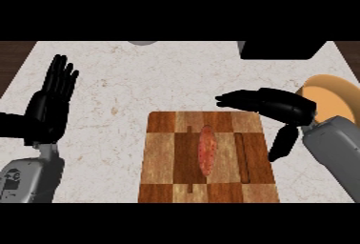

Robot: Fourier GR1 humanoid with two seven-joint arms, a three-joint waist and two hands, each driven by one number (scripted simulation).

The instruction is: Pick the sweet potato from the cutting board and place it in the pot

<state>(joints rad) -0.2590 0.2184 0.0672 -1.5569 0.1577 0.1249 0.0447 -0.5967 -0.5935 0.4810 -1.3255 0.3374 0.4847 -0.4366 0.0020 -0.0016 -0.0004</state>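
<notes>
Now my right hand hovers above the far right corner of the cutting board. Its fingers are straight and held together, stretched toward the left, and the thumb hangs down apart from them; it holds nothing. I judge it is shaped that way so the gap between thumb and fingers can come down over the sweet potato. The sweet potato lies untouched in the middle of the board, its long axis running from the near edge of the surface toward the far one. Lying lengthwise like that, it offers its narrow flanks to a grasp from the right, so fingers on one side and thumb on the other looks the sensible approach.

A dark strip runs parallel to it on the board, just to its right. I cannot tell what it is, but the thumb would have to land between it and the potato.

The board sits against the near edge of the surface, about midway along it. The pot stands by the right edge, partly hidden behind my right wrist, near enough that the carry should be short. My left hand rests open, fingers up, near the left edge, out of the way.
</notes>
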